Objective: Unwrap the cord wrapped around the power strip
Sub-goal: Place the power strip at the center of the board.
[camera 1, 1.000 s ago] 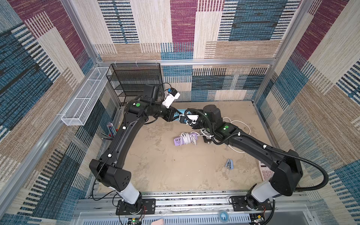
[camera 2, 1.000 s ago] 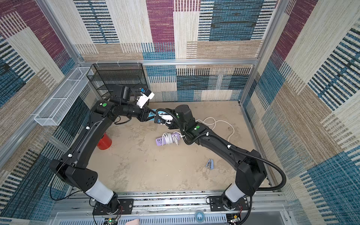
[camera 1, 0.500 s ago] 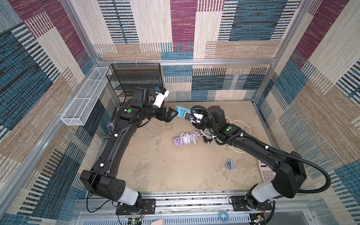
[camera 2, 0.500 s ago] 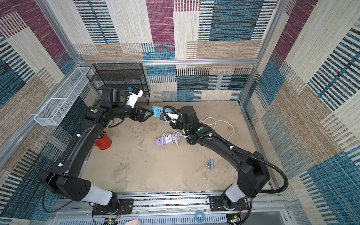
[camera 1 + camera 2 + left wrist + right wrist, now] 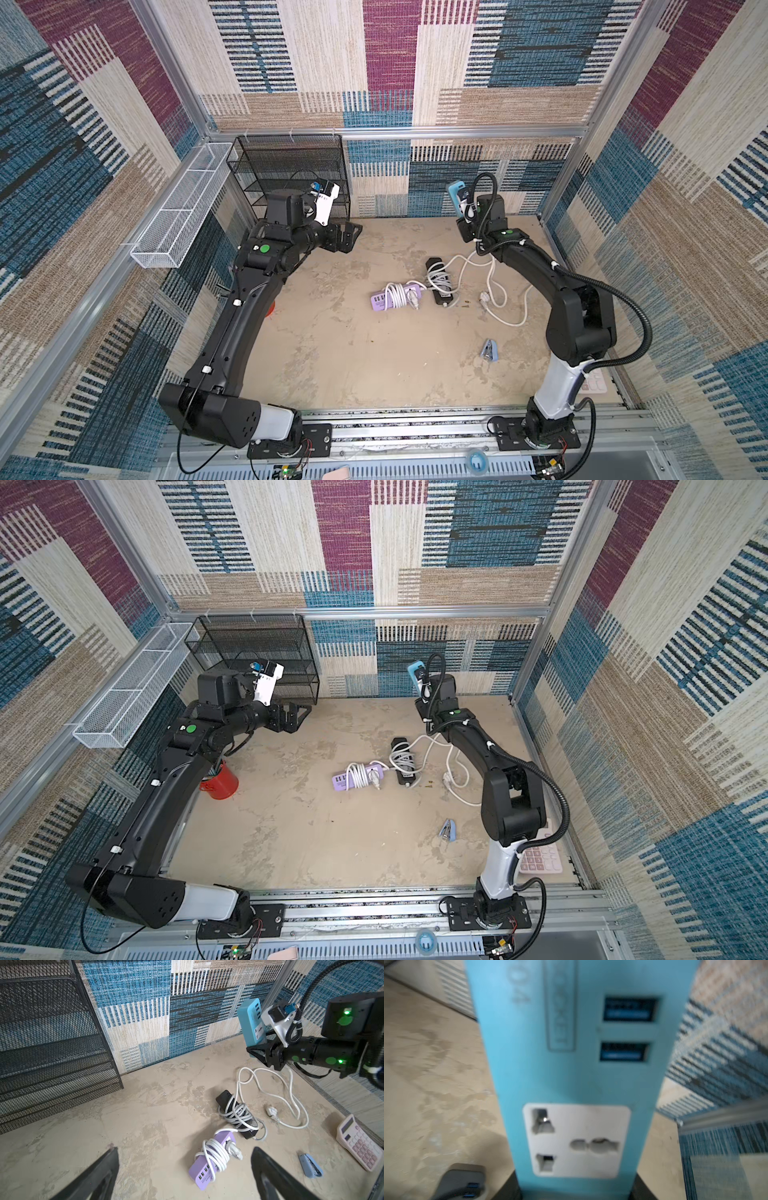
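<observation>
Beige bench [image 5: 353, 353]; right fingers [image 5: 258, 1051] clamped on upright light-blue plastic power strip [image 5: 250, 1022]; left fingers [image 5: 348, 237] spread wide, empty.

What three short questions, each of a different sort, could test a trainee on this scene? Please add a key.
1. True or false: the left pincer holds the calculator.
2. Which thing does the right pincer grip? A) blue power strip B) stapler C) red cup
3. How many power strips lying on the table have cord wound round them?
Key: 1 false, it is open and empty. 2 A. 3 two: the purple power strip and the black power strip.
</observation>
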